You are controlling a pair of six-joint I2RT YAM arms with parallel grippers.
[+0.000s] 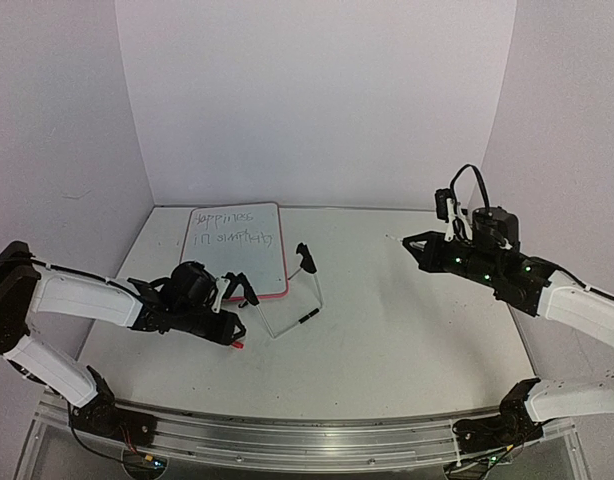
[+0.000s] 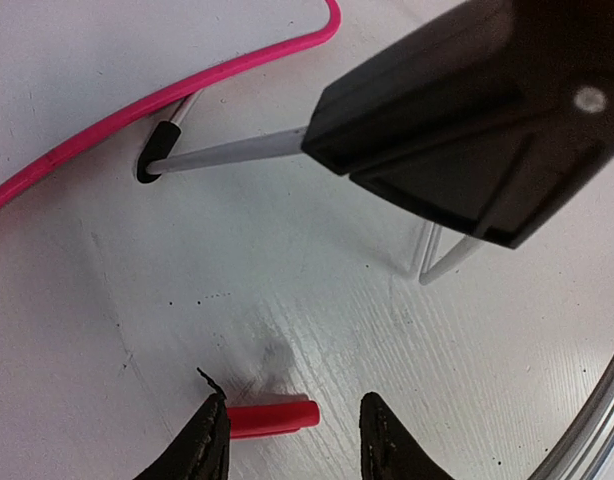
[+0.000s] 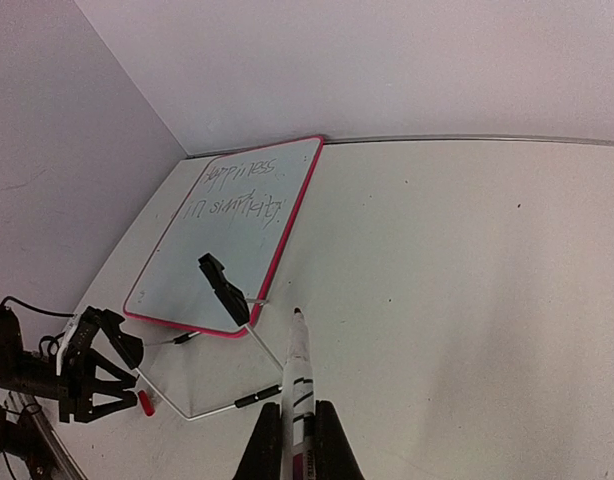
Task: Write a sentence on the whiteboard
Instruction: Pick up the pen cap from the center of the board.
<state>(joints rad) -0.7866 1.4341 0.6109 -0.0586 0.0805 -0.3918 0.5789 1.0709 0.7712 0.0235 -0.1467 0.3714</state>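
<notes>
The whiteboard (image 1: 237, 262) lies flat on the table at the left, off its wire stand (image 1: 287, 322). The sentence (image 1: 232, 228) is in two lines at its far end. The board (image 3: 222, 255) and the sentence (image 3: 234, 197) also show in the right wrist view. My left gripper (image 1: 234, 337) is low and open around a small red cap (image 2: 273, 419); the cap lies on the table against the left finger (image 2: 209, 447). My right gripper (image 1: 415, 244) hovers at the right, shut on the marker pen (image 3: 298, 378), tip pointing left.
The stand's black clips (image 1: 305, 260) stick up just right of the board; one clip (image 2: 467, 110) fills the upper right of the left wrist view. The board's pink rim (image 2: 187, 88) is just beyond the left gripper. Walls enclose the table on three sides.
</notes>
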